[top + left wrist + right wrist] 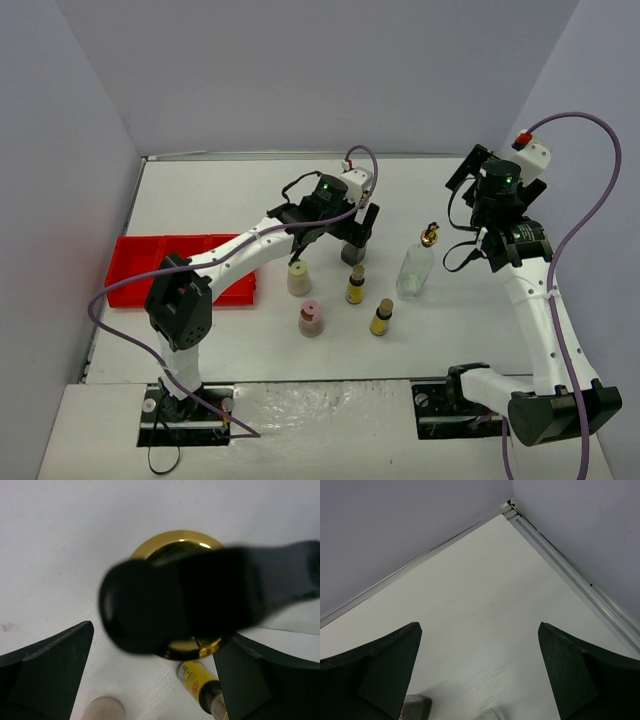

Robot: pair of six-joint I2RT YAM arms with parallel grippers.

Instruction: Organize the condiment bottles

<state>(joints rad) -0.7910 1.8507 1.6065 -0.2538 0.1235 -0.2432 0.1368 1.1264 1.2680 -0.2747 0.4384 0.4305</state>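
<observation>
Six condiment bottles stand mid-table. My left gripper is open, its fingers either side of the top of one dark grey glass bottle. In the left wrist view that bottle's gold collar and dark blurred spout fill the gap between the fingers. The other glass bottle, gold-spouted, stands to the right. A beige yellow-capped bottle, a beige pink-capped one and two tiny yellow bottles stand in front. My right gripper is open and empty, raised at the far right.
A red compartment tray lies at the left edge of the table. The left wrist view also shows a tiny yellow bottle and a beige cap below. The right wrist view looks at the table's far right corner.
</observation>
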